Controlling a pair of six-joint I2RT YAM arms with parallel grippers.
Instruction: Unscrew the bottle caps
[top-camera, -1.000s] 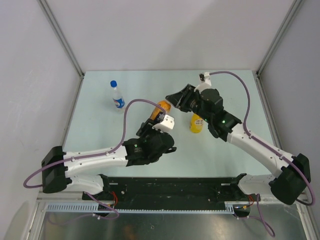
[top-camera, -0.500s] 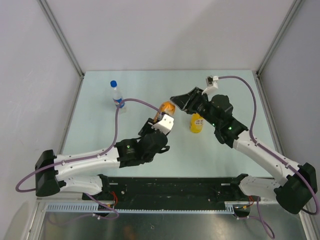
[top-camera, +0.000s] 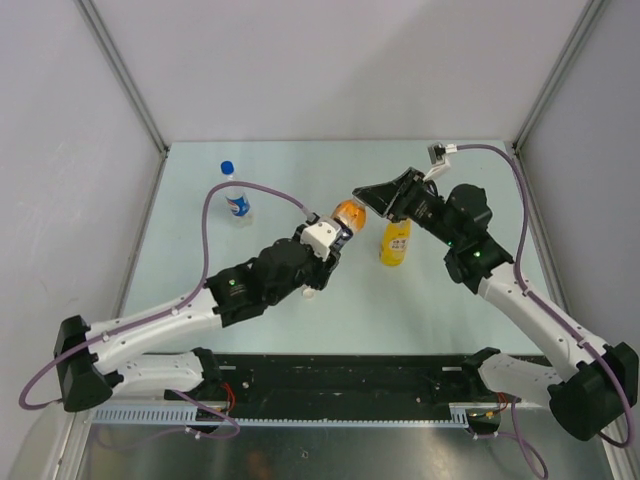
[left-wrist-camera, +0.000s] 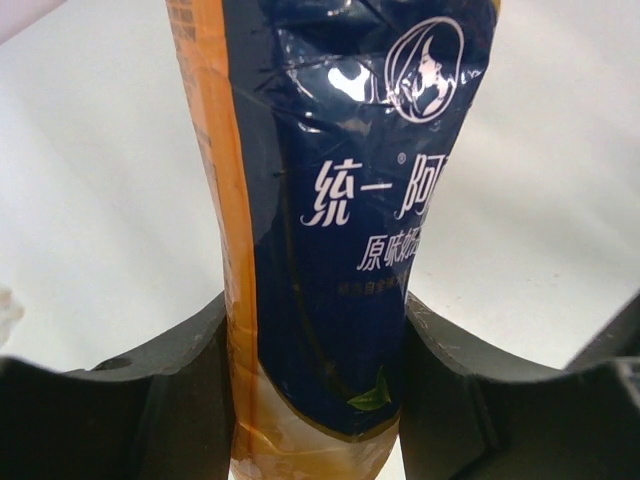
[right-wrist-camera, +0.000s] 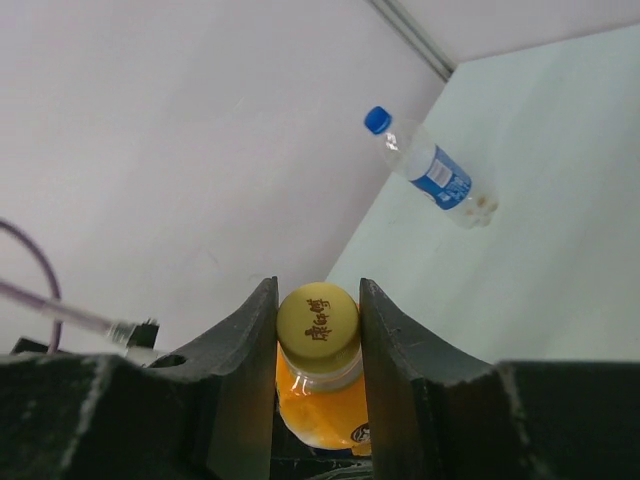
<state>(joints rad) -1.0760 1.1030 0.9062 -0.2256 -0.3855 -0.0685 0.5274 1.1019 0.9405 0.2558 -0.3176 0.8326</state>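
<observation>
At mid-table, the left gripper (left-wrist-camera: 315, 345) clamps the dark-labelled bottle (left-wrist-camera: 335, 200) by its body, which should keep it from turning. The right gripper (top-camera: 362, 196) is closed on the bottle's yellow cap (right-wrist-camera: 318, 320), jaws on opposite sides, placed to twist it. The cap sits on the neck, not yet off.

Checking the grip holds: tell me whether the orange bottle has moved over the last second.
Yes. Held by the left gripper, the orange bottle has shifted right, closer to the standing yellow bottle.
</observation>
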